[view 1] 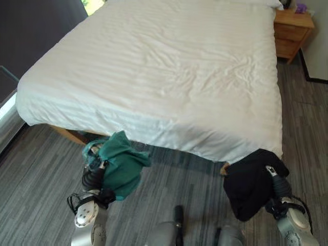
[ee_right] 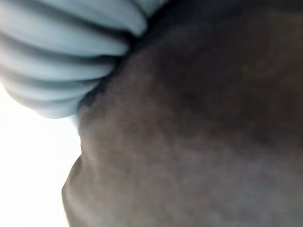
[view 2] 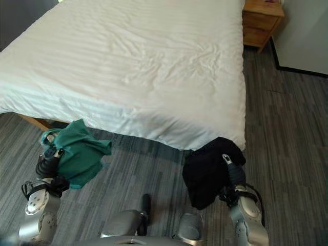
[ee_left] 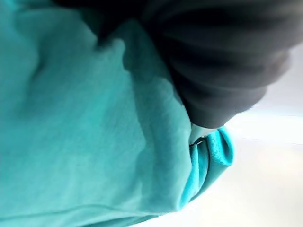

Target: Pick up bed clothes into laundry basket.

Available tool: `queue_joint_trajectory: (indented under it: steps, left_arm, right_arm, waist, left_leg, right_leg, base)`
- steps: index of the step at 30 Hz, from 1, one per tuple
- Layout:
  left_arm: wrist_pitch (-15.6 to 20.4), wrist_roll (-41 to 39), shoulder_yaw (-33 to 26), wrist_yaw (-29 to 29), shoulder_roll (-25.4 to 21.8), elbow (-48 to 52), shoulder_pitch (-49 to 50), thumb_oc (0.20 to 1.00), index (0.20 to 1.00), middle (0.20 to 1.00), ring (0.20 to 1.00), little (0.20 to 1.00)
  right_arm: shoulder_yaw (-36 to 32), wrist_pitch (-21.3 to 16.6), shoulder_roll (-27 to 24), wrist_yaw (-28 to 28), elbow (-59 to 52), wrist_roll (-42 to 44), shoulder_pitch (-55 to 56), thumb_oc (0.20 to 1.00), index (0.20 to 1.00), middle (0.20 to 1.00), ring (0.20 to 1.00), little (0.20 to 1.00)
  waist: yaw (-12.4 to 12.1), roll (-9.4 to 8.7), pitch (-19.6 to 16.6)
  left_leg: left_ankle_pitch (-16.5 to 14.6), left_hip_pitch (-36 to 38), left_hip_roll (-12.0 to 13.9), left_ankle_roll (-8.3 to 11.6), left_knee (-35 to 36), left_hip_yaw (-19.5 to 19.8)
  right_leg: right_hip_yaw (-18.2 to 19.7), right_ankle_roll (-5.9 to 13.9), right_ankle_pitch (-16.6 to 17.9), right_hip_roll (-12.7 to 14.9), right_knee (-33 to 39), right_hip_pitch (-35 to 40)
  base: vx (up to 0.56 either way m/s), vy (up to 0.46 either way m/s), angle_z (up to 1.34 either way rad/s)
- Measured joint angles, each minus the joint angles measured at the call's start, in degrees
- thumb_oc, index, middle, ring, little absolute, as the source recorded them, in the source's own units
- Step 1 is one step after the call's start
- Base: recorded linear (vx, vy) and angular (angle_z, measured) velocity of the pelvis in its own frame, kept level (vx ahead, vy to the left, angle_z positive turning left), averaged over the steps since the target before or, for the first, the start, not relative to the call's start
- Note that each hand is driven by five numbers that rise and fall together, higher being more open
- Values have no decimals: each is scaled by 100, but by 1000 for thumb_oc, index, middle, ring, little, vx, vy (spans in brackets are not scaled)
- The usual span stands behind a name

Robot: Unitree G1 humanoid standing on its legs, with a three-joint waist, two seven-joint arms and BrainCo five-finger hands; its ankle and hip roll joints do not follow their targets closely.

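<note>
A: Where are the clothes?

B: A teal green garment (view 1: 120, 164) hangs draped over the left hand (view 1: 95, 163), above the grey plank floor (view 1: 41, 169) just off the foot of the bed (view 1: 164, 72). A black garment (view 1: 251, 184) covers the right hand (view 1: 272, 171) near the bed's corner.

A: Are the hands clenched on them?

B: Yes; the fingers of both are closed on the cloth. A wooden nightstand (view 1: 291, 32) stands beside the bed's far end.

A green garment (view 1: 121, 166) drapes the left hand (view 1: 95, 163) and a black garment (view 1: 249, 182) the right hand (view 1: 272, 171), both below the foot of the white bed (view 1: 164, 72).
</note>
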State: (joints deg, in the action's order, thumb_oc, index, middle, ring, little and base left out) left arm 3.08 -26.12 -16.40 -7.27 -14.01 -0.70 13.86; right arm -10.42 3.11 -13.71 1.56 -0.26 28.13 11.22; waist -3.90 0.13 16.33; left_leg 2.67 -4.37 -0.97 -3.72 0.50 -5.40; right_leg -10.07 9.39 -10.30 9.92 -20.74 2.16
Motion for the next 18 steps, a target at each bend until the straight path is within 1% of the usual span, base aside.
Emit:
queue_joint_trajectory:
  steps: [1,2,3,4,5,6,7,8,9,10,11,12,16,17,18]
  left_arm:
    - [-2,0,10,4,-4,1,65,200,200,200,200,200]
    - [-40,-2,39,22,21,-110,-41,200,200,200,200,200]
    - [-74,-3,55,39,64,-136,-91,200,200,200,200,200]
    - [-78,-4,68,50,72,-136,-13,200,200,200,200,200]
    - [-96,-4,110,59,75,-134,80,200,200,200,200,200]
    - [-99,-8,190,107,106,-95,219,200,200,200,200,200]
    - [-115,-8,208,116,83,-202,168,200,200,200,200,200]
    - [-121,-6,250,113,77,-149,169,200,200,200,200,200]
    - [-114,-6,262,127,66,-94,173,200,200,200,200,200]
    - [-115,-4,271,137,59,-88,185,200,200,200,200,200]
    - [-115,-4,271,130,59,-87,215,200,200,200,200,200]
    - [-115,-5,270,119,61,-87,233,200,200,200,200,200]
    - [-115,-4,271,119,60,-86,257,200,200,200,200,200]
    - [-115,-4,322,123,68,-86,464,200,200,200,200,200]
    - [-127,54,332,54,63,-77,461,200,200,200,200,200]
  right_arm:
    - [4,-11,20,13,-10,7,-18,200,200,200,200,200]
    - [-27,-18,69,11,35,11,-2,200,200,200,200,200]
    - [-32,-15,115,-12,90,106,13,200,200,200,200,200]
    - [-5,-15,176,-12,80,182,49,200,200,200,200,200]
    - [7,-25,177,-18,-11,221,134,200,200,200,200,200]
    - [-46,-71,50,-33,-237,225,358,200,200,200,200,200]
    - [-54,-99,116,-98,-159,226,378,200,200,200,200,200]
    - [-42,-98,125,-124,-176,220,457,200,200,200,200,200]
    - [-54,-100,115,-128,-187,217,498,200,200,200,200,200]
    - [-90,-99,115,-136,-178,215,527,200,200,200,200,200]
    - [-93,-99,115,-143,-173,213,557,200,200,200,200,200]
    - [-89,-100,114,-147,-174,211,601,200,200,200,200,200]
    - [-84,-99,109,-177,-171,209,616,200,200,200,200,200]
    - [23,-99,-53,-174,-87,211,585,200,200,200,200,200]
    - [15,-85,-56,-226,-91,132,584,200,200,200,200,200]
  waist:
    - [-41,-70,-116]
    - [39,-286,-287]
    - [66,-446,-274]
    - [-28,-535,-293]
    - [-73,-487,-327]
    - [17,-169,-508]
    - [108,-257,-469]
    - [141,-264,-511]
    - [148,-312,-547]
    - [146,-312,-560]
    - [142,-275,-585]
    - [131,-284,-647]
    - [110,-126,-705]
    - [2,-52,-952]
    - [74,-60,-943]
  left_leg:
    - [54,-104,-29,163,107,-18]
    - [-148,-370,-173,643,118,-40]
    - [-83,-529,-203,437,-310,79]
    - [-78,-601,-202,334,-1017,141]
    - [-301,-513,-120,331,-1512,142]
    - [-746,-95,121,353,-897,405]
    - [-658,12,44,339,-674,441]
    - [-606,86,40,387,-459,402]
    - [-493,78,26,387,-391,372]
    - [-455,76,19,386,-343,373]
    - [-455,70,19,386,-296,373]
    - [-455,69,15,386,-230,373]
    - [-435,77,36,401,-144,447]
    - [13,461,200,412,185,519]
    - [13,458,205,411,203,475]
  right_leg:
    - [-80,-119,-114,-34,524,89]
    - [-165,-296,-45,-53,1474,243]
    - [-194,-467,49,58,1631,178]
    - [-118,-515,105,133,1658,84]
    - [-40,-463,130,64,1694,110]
    - [-110,-197,397,-168,1687,102]
    - [-137,-219,455,-59,1622,109]
    - [-167,-189,429,-44,1579,64]
    - [-143,-212,501,-28,1566,20]
    - [-142,-220,509,-26,1552,-6]
    - [-125,-222,512,-20,1545,-42]
    - [-74,-221,517,-47,1537,-79]
    - [60,-271,557,-127,1548,-94]
    - [-62,-317,378,-315,1576,204]
    - [-65,-329,386,-298,1573,189]
  base:
    - [-30,-53,-15]
    - [-60,-63,15]
    - [-70,-44,0]
    - [-40,-22,-46]
    - [-40,-35,-58]
    - [-43,-42,-12]
    - [-50,-57,20]
    - [-27,-33,26]
    - [-19,-40,12]
    - [-21,-40,6]
    - [-28,-62,2]
    - [-20,-56,5]
    - [7,-51,14]
    - [21,-31,2]
    - [0,0,0]
